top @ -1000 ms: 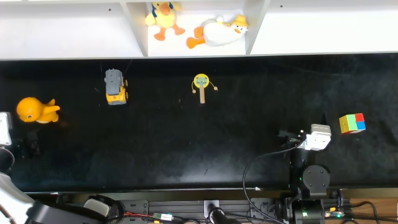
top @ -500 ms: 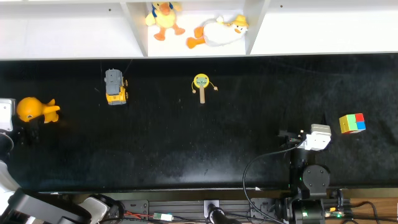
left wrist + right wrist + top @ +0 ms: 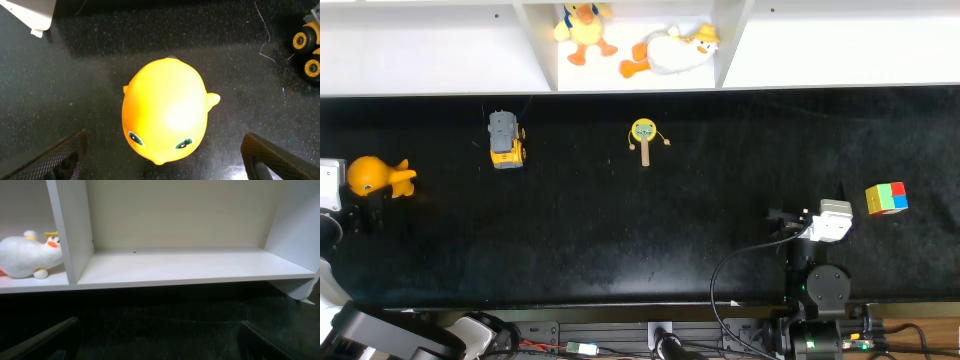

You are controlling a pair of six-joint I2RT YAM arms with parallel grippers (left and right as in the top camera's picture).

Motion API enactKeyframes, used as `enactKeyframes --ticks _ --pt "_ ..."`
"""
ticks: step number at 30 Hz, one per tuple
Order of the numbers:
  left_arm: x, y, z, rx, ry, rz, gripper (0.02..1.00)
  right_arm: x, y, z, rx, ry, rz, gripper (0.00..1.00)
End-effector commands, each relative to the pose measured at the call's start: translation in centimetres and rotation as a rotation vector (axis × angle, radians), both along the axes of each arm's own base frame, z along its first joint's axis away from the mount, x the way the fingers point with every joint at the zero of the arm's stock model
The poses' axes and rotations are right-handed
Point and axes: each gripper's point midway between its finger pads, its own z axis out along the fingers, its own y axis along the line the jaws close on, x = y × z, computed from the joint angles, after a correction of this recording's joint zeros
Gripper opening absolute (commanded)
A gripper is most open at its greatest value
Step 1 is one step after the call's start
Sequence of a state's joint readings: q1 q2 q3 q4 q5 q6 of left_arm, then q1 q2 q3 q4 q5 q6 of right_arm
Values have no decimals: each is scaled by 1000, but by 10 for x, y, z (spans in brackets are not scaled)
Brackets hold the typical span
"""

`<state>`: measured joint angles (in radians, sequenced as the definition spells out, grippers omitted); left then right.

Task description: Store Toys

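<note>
Below the wide-open, empty left claw [image 3: 165,161] sits the orange duck [image 3: 165,107] — yellow plush [image 3: 584,28], white plush [image 3: 670,52] shelved — four others not yet stored.

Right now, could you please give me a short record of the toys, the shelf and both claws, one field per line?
Toys on the black table: orange duck, toy truck, small rattle drum, coloured cube
Toys in the shelf, middle compartment: yellow plush duck, white plush duck
Left claw: open, above the orange duck, not touching it
Right claw: open, holding nothing, facing the shelf
</note>
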<state>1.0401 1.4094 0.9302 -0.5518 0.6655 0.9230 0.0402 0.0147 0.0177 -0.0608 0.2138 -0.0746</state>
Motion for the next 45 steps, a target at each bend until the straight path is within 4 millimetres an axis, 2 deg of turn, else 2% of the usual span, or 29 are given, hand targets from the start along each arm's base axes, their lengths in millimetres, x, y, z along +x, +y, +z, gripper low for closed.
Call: enactKeyframes --ticks 1,8,17,23,26,31,35,40,45 --pt "5 5 8 19 -16 -8 998 0 1 -3 0 -3 2 996" --pt "7 14 7 2 -22 51 996 0 1 -3 0 -3 2 993" --pt "11 16 -8 -28 -3 43 998 0 1 -3 0 -3 2 996" --pt "18 14 -6 -11 -13 24 998 0 1 -3 0 -3 2 993" --pt "18 13 -6 -11 -14 21 884 0 1 -3 0 -3 2 996" --pt "18 13 -6 -12 -14 22 494 0 1 -3 0 -3 2 996" --pt "18 13 -6 -24 -15 33 279 0 1 -3 0 -3 2 996" --pt "19 8 6 -23 -47 24 196 0 1 -3 0 -3 1 996" --pt "20 -1 41 3 -124 31 187 0 1 -3 0 -3 2 996"
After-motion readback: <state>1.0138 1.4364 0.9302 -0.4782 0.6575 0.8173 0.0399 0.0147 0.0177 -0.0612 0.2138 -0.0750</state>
